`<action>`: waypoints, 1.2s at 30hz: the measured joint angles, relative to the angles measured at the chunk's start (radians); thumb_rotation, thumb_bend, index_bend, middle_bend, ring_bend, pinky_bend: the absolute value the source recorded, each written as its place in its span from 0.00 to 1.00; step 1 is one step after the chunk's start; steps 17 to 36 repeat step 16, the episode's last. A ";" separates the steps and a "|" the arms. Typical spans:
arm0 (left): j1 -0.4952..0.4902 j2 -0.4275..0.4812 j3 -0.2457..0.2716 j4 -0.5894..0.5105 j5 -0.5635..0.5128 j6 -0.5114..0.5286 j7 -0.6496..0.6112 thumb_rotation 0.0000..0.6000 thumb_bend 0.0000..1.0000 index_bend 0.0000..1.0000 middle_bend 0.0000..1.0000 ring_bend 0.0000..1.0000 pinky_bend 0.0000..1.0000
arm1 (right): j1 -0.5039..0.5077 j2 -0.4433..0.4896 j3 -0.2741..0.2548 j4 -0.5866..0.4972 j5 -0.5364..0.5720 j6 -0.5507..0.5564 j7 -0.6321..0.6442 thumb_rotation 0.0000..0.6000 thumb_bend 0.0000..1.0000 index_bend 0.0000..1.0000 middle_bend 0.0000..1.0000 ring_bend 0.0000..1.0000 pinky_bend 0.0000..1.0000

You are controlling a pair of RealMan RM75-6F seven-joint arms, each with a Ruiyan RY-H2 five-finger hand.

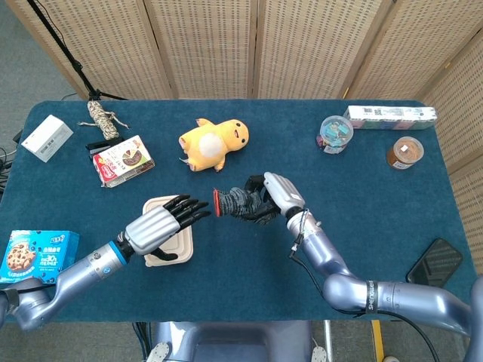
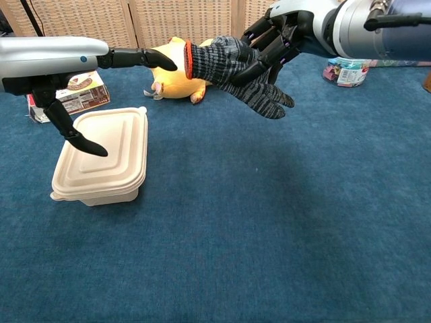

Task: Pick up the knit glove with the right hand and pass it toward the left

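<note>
My right hand (image 1: pixel 276 194) (image 2: pixel 286 32) holds the dark grey knit glove (image 1: pixel 235 203) (image 2: pixel 236 70) in the air above the middle of the table. The glove's orange-trimmed cuff points to the left and its fingers droop down to the right. My left hand (image 1: pixel 162 224) (image 2: pixel 60 60) hovers open over the beige lidded container (image 1: pixel 170 249) (image 2: pixel 102 155), fingers stretched toward the cuff. A small gap separates its fingertips (image 2: pixel 165 64) from the glove. Thumb hangs down over the container lid.
A yellow plush toy (image 1: pixel 212 142) (image 2: pixel 182 67) lies behind the glove. A red snack box (image 1: pixel 122 160) (image 2: pixel 65 91), a white box (image 1: pixel 47 138) and a rope bundle (image 1: pixel 104 119) sit far left. Cookie box (image 1: pixel 30 255) near left; jars (image 1: pixel 336 133) (image 1: pixel 405 152), a long box (image 1: pixel 390 115) and phone (image 1: pixel 438 261) on the right.
</note>
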State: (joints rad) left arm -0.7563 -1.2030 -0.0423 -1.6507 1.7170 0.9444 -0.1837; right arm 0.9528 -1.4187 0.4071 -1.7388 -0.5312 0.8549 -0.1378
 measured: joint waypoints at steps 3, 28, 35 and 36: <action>-0.006 -0.007 -0.004 -0.002 -0.014 0.000 0.013 1.00 0.00 0.00 0.00 0.00 0.00 | -0.002 0.008 -0.003 -0.009 -0.001 -0.007 0.015 1.00 0.30 0.57 0.54 0.45 0.51; -0.038 -0.045 -0.020 -0.021 -0.079 -0.033 0.089 1.00 0.00 0.00 0.00 0.00 0.00 | 0.006 0.015 -0.014 -0.022 -0.007 -0.013 0.052 1.00 0.31 0.57 0.54 0.45 0.51; -0.038 -0.045 -0.020 -0.021 -0.079 -0.033 0.089 1.00 0.00 0.00 0.00 0.00 0.00 | 0.006 0.015 -0.014 -0.022 -0.007 -0.013 0.052 1.00 0.31 0.57 0.54 0.45 0.51; -0.038 -0.045 -0.020 -0.021 -0.079 -0.033 0.089 1.00 0.00 0.00 0.00 0.00 0.00 | 0.006 0.015 -0.014 -0.022 -0.007 -0.013 0.052 1.00 0.31 0.57 0.54 0.45 0.51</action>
